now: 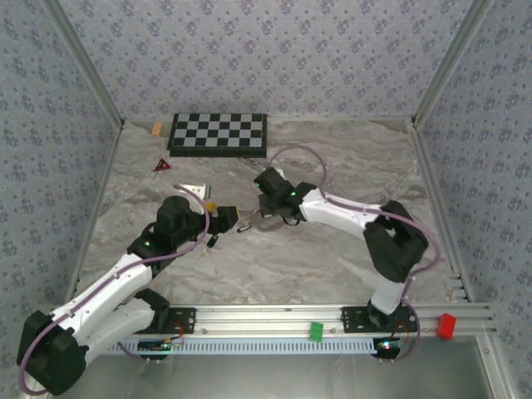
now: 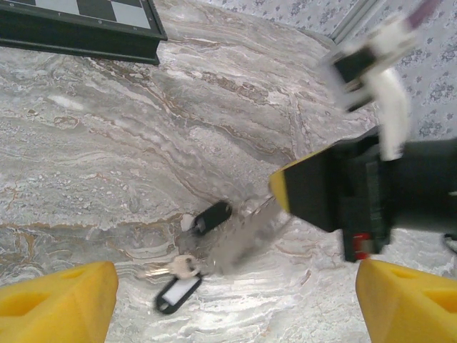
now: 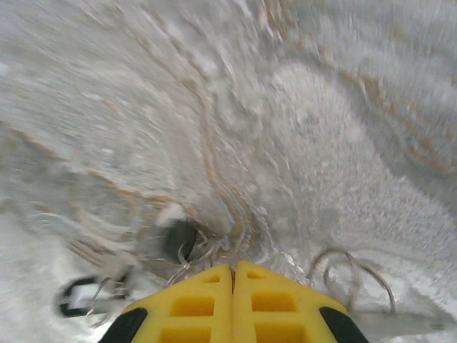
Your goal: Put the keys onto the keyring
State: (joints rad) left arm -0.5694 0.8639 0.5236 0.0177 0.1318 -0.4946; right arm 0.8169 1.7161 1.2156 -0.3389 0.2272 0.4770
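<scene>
Two keys lie on the marble between the arms. One has a black head (image 2: 212, 216) (image 1: 245, 226). The other, a pale silver key (image 2: 182, 268), lies against a black tag with a white insert (image 2: 177, 294) (image 1: 214, 241). My left gripper (image 2: 235, 304) (image 1: 223, 218) hovers open over them, a yellow finger on each side. My right gripper (image 3: 233, 270) (image 2: 282, 187) (image 1: 259, 214) is shut, its tip just beside the black head (image 3: 180, 239). A blurred silvery streak runs from that tip to the keys. The keyring (image 3: 333, 251), a thin wire loop, lies to the right of the shut fingers; whether they pinch any wire is unclear.
A chessboard (image 1: 219, 133) lies at the back of the table, with a red triangle (image 1: 162, 165) and a small tan piece (image 1: 157, 129) to its left. A green block (image 1: 316, 331) and a red block (image 1: 446, 324) sit on the front rail. Patterned walls enclose the table.
</scene>
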